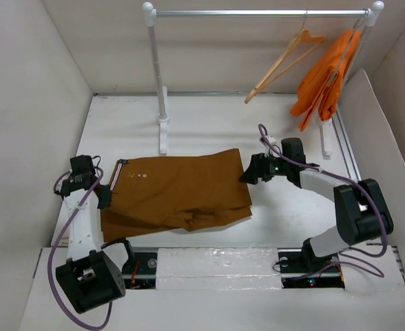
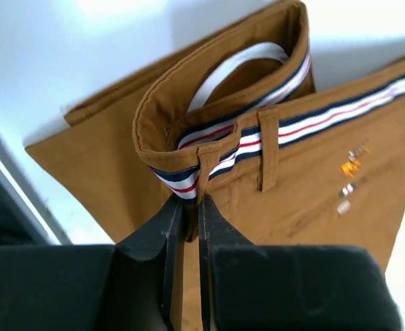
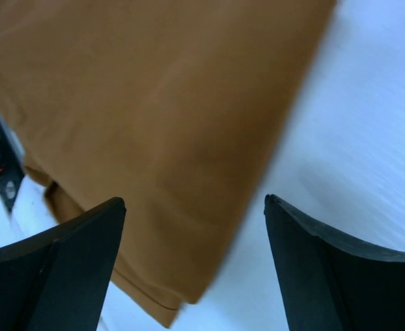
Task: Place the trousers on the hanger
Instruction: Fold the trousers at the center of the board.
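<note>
The trousers [image 1: 178,189] lie folded on the white surface [image 1: 209,124] between the arms, the left jaws pinched together on the striped waistband [image 2: 326,114] beside a belt loop [image 2: 268,148], the right jaws wide apart over the cloth's right-hand edge, gripping nothing, while the hanger [image 1: 261,88] hangs from the rail [image 1: 257,12] behind

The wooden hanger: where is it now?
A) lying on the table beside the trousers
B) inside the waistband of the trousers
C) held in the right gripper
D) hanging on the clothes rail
D: the wooden hanger hangs by its hook from the clothes rail, apart from the trousers on the table.
</note>
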